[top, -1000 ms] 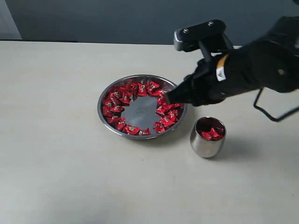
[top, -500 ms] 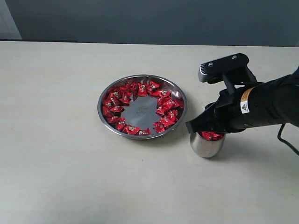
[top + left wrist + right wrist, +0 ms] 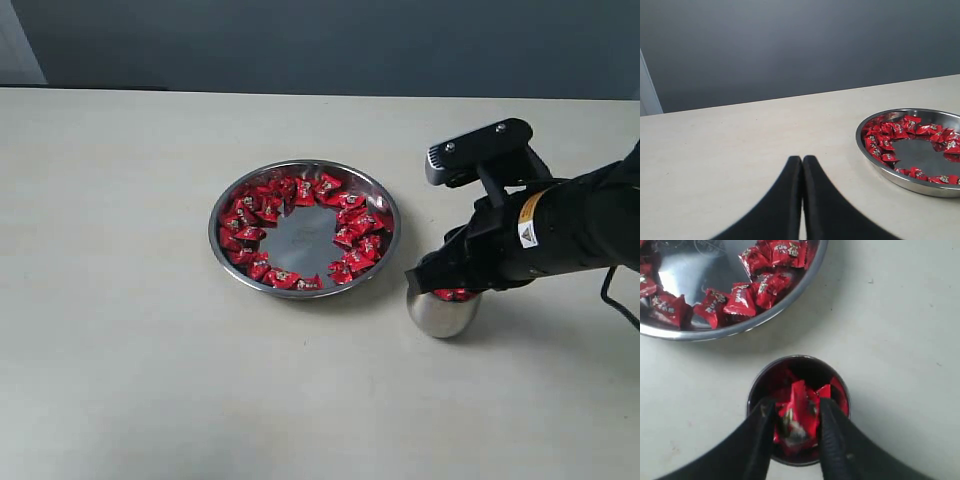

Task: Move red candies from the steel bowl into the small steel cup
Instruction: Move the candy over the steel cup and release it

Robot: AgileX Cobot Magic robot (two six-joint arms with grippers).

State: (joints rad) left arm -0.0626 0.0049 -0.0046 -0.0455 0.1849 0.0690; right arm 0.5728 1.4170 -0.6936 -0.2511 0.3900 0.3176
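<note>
The steel bowl [image 3: 215,235] holds a ring of red candies [image 3: 262,205] around its bare middle; the left wrist view shows the bowl [image 3: 875,162] and candies [image 3: 885,137] off to one side. The small steel cup [image 3: 443,312] stands to the right of the bowl with red candies inside. My right gripper [image 3: 425,280] hangs right over the cup's mouth [image 3: 752,390]. Its jaws [image 3: 796,405] stand apart with one red candy [image 3: 800,395] loose between them, a dark gap on one side. My left gripper [image 3: 802,159] is shut and empty over bare table.
The bowl's rim [image 3: 740,329] lies a short way from the cup, with candies [image 3: 740,295] piled against it. The pale tabletop [image 3: 120,350] stretches around both. A dark wall runs along the far edge of the table.
My right gripper moved from above the bowl's right side over to the cup with a candy. Over the cup its jaws have since widened around the candy.
</note>
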